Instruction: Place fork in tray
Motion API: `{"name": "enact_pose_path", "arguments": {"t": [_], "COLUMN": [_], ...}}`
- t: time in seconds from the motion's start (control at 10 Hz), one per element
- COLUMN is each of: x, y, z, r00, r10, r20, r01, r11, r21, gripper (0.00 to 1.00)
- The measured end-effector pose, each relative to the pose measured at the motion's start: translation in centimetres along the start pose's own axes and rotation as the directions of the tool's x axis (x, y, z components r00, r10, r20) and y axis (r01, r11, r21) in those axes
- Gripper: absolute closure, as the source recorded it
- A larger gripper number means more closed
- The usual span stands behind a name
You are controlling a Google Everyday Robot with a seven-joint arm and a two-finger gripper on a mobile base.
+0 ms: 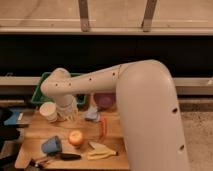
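My white arm reaches in from the right, across the wooden table (35, 131). The gripper (68, 114) hangs from the wrist, pointing down over the table's back left part. It is just in front of the green tray (39, 93) and beside a white cup (48, 111). The arm's wrist covers much of the tray; only its left side and a bit of its right rim show. I cannot make out the fork: it is hidden or out of view.
On the table are a purple bowl (104, 100), a grey-blue object (91, 114), an orange stick-like item (102, 127), an orange round fruit (76, 138), a blue cup (51, 145), a banana (101, 150) and a black-handled utensil (64, 156). A dark wall runs behind.
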Motion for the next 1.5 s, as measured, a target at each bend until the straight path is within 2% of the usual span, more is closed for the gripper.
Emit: {"name": "enact_pose_path", "arguments": {"t": [0.2,0.6,0.8,1.0,1.3,1.5], "x": [0.0,0.3,0.5,0.5,0.2,-1.5], "y": [-2.2,-6.0,-7.6,-8.9,-11.0,-12.7], "z": [-3.2,-5.3,-6.3,-8.4,-13.0,-15.9], "r00": [0.997,0.982,0.973,0.964,0.955,0.955], "r10": [0.045,0.130,0.163,0.186,0.205,0.199], "r20": [0.067,0.140,0.166,0.192,0.213,0.219], "r01": [-0.048,-0.140,-0.177,-0.206,-0.238,-0.241], "r11": [0.998,0.988,0.981,0.974,0.961,0.954], "r21": [0.043,0.068,0.074,0.093,0.143,0.181], "gripper": [1.00,1.00,1.00,1.00,1.00,1.00]}}
